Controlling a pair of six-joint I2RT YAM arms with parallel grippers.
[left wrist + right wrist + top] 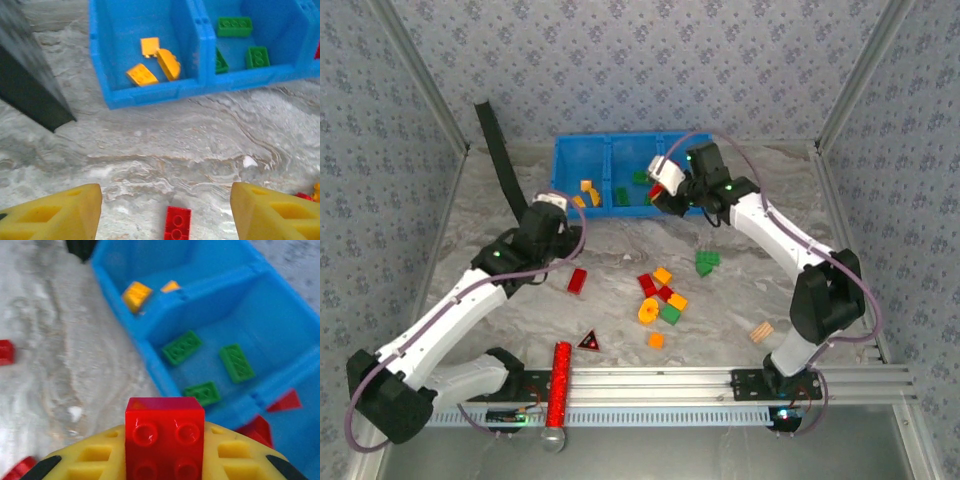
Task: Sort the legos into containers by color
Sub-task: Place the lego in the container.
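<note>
Our right gripper (165, 465) is clamped on a red brick (165, 432). Its studs face the wrist camera and the yellow fingers (95, 460) press against its two sides. The gripper hangs at the near wall of the blue tray (150, 365), toward the tray's right end in the overhead view. Inside the tray we see three green bricks (182, 346) in the middle compartment, yellow bricks (136, 294) in the left one and red pieces (284, 402) in the right one.

Our left gripper (162, 212) stands wide open and holds nothing. It is above the marbled table (150, 150), short of the tray, with a flat red brick (177, 223) lying under it. The other loose bricks (662, 297) lie clustered mid-table, with a green piece (706, 263) a little apart on the far side. A tan block (761, 331) and a dark triangle (589, 342) lie nearer the arm bases.
</note>
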